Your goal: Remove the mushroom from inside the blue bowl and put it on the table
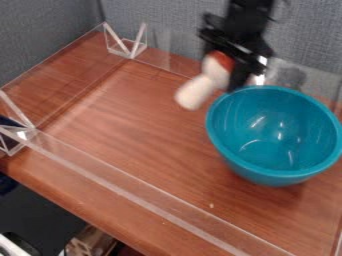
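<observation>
The blue bowl [277, 134] stood on the bench [120, 120] at the right, nearest the camera. Beyond its left rim the claw [222, 66], pointing down, was clenched on the mushroom [201, 88], which hung tilted above the wood, stem lowest. Clear acrylic walls [80, 165] edged the bench.

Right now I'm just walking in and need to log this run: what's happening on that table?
A single robot arm's tool is shut on the toy mushroom, holding it in the air with the cream stem sticking out to the left in the picture. It hangs beside the blue bowl, above the wooden table, not yet set down. The bowl looks empty. Clear low walls edge the tabletop.
</observation>
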### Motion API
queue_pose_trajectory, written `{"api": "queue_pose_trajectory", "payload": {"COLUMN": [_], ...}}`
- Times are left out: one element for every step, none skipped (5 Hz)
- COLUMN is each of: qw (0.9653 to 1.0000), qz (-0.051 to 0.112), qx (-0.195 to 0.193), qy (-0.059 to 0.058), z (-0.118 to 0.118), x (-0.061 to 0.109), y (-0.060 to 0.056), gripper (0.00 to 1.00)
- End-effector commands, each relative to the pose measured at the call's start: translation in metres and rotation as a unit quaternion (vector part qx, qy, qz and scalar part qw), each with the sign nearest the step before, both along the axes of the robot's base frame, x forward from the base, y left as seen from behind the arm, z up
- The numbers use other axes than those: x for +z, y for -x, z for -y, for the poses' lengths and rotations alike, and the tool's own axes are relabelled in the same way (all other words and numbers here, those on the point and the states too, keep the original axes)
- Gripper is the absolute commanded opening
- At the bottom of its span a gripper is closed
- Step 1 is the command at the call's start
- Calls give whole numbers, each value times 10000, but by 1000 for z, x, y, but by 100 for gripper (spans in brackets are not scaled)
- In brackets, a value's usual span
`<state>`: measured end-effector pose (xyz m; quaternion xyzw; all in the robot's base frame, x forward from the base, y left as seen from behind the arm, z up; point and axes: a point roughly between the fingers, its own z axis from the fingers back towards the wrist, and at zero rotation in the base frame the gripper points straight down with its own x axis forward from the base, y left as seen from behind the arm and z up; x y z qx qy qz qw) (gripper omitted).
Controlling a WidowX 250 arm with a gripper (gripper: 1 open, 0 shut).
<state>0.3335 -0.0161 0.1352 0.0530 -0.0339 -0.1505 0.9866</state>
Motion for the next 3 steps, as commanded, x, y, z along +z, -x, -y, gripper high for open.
{"api": "queue_pose_trajectory", "payload": {"qw": [9986,9976,9972], "qz": [273,180,77], "qx": [447,661,738], "qy": [61,69,78], "z": [-38,-60,-72], "x": [17,6,-8], "y": [13,19,27], "gripper": [0,0,0]}}
